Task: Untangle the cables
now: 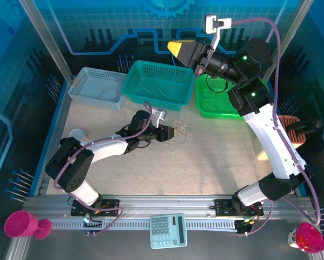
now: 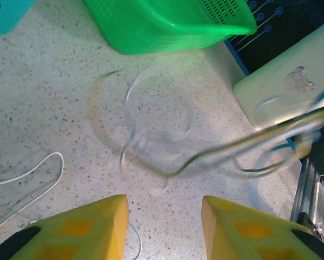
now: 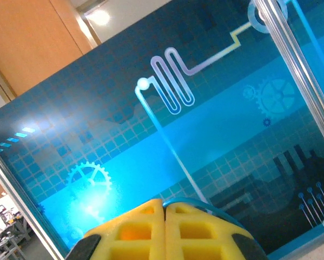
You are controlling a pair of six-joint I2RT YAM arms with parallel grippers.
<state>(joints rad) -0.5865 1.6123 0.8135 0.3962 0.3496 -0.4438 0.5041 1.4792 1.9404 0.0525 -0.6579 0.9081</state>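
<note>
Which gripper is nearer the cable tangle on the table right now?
Left. The left gripper sits right at the cables on the tabletop; the right gripper is raised beyond the teal basket.

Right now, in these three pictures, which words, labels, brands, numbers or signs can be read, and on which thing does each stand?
No text is readable.
Pale blue calculator at the near rail: key marks too small to read.
Blue printed back wall: gear and circuit drawings, no letters.
Pale flat box: small clear emblem, no words.
</note>
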